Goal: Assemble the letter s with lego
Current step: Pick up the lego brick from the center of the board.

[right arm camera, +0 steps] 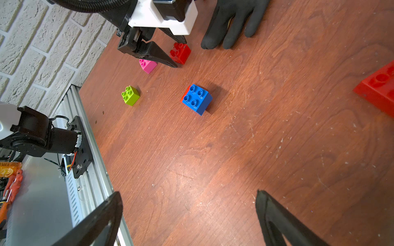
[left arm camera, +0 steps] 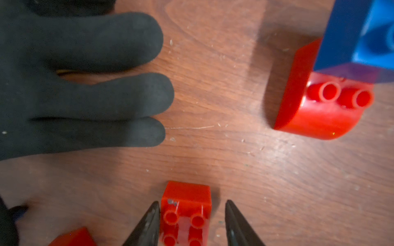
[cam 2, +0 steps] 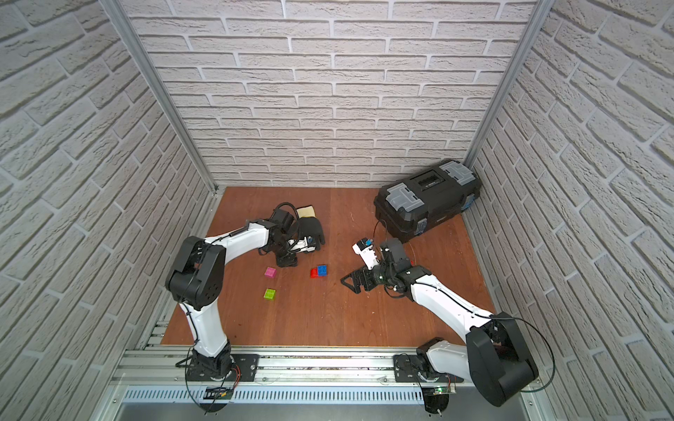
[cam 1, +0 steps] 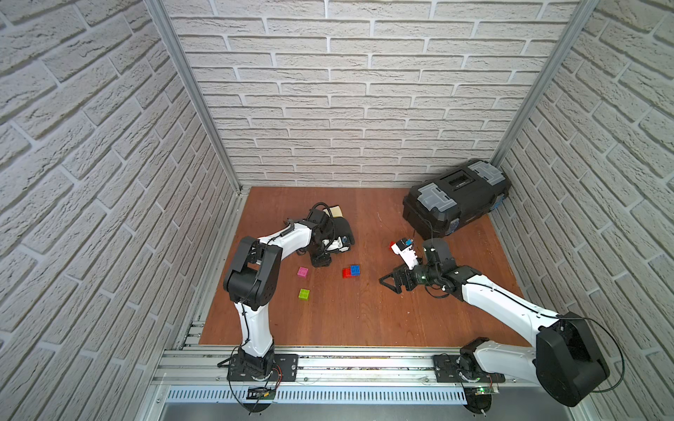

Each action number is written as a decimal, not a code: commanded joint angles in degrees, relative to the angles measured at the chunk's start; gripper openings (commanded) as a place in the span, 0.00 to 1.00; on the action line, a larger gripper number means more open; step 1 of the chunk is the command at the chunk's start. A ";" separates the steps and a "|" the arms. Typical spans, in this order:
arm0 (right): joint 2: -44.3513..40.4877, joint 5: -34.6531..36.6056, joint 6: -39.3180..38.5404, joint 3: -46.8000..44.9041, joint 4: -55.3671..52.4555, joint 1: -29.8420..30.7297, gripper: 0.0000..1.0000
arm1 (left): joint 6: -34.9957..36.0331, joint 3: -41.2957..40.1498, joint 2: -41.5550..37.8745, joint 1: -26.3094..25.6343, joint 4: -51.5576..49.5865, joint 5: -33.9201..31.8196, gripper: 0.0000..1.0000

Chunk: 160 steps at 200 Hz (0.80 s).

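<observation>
- The small lime green plastic brick (cam 1: 304,294) and the small pink plastic brick (cam 1: 302,272) lie loose, nearest the arms' bases.
- The blue plastic brick (cam 1: 355,269) sits on a red plastic brick (cam 1: 345,273). That is the only join I can see, so the S looks barely started.
- The right gripper (right arm camera: 189,192) is wide apart and holds nothing.
- Farther back, by the black cloth glove (left arm camera: 74,85), the left gripper (left arm camera: 191,203) has a jaw on each side of a small red studded brick (left arm camera: 186,192). It is not squeezed tight yet.

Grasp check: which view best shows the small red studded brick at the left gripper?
Left wrist: the small red studded brick, close up between the left gripper's tips. Right wrist shows it small, partly hidden. Both top views: hidden under the gripper.
</observation>
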 commanded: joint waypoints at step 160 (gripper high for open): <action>-2.96 3.99 -1.87 1.25 -1.41 0.10 0.99 | -6.77 8.54 -4.77 -9.97 -12.86 6.05 0.31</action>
